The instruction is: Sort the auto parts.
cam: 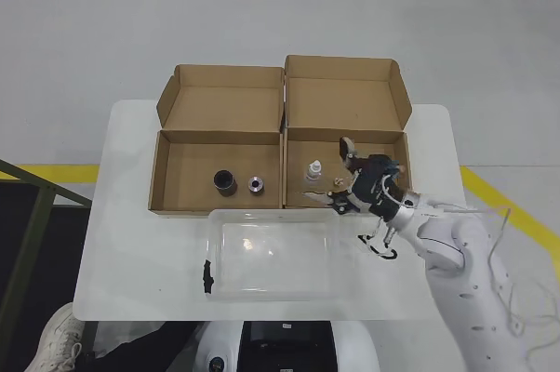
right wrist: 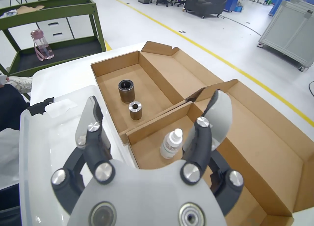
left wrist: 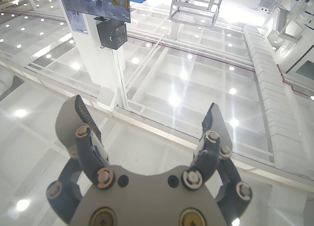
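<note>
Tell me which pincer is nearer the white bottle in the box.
Right. The right pincer hangs open close by the white bottle; the left pincer, also open, points up at the ceiling, away from it.

The right tool (cam: 334,173) hangs spread over the right box (cam: 308,153), with the white bottle (cam: 313,171) just beside it near the front wall; the floor behind the bottle lies open; in the left box (cam: 187,172) the large cylinder (cam: 225,182) and small cylinder (cam: 255,184) stand close together mid-floor, with open floor on either side; the clear tray (cam: 271,256) sits right against both front walls.
</note>
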Robot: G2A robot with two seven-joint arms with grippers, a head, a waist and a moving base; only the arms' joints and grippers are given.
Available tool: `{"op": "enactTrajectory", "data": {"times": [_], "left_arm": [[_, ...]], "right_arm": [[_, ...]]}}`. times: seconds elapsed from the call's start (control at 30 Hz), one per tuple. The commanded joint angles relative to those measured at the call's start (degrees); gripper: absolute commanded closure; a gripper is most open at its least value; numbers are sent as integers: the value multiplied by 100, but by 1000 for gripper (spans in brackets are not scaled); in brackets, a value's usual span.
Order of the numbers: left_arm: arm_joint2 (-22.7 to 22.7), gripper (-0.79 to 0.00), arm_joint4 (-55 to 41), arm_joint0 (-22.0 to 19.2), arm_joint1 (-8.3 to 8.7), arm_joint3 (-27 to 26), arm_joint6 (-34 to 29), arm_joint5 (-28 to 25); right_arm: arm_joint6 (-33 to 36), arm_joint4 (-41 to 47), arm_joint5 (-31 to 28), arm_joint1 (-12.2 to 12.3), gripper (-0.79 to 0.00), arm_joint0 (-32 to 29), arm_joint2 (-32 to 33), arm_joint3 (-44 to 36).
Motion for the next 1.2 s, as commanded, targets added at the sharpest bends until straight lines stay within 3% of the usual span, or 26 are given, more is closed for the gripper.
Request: {"op": "enactTrajectory", "data": {"times": [0.0, 0.23, 0.7, 0.9, 1.17], "left_arm": [[0, -785, 0, 0, 0, 0, 0, 0], [0, -785, 0, 0, 0, 0, 0, 0], [0, -785, 0, 0, 0, 0, 0, 0], [0, -785, 0, 0, 0, 0, 0, 0], [0, -785, 0, 0, 0, 0, 0, 0]], "right_arm": [[-272, -10, -32, 31, -785, -178, 245, 12], [-1360, -422, -351, 136, -785, -744, 916, 92], [-3294, -1266, -269, 270, -785, -1964, 1987, 27], [-3852, -1339, -120, 299, -785, -2256, 2282, 62], [-4066, -1396, -111, 325, -785, -2411, 2396, 88]]}}
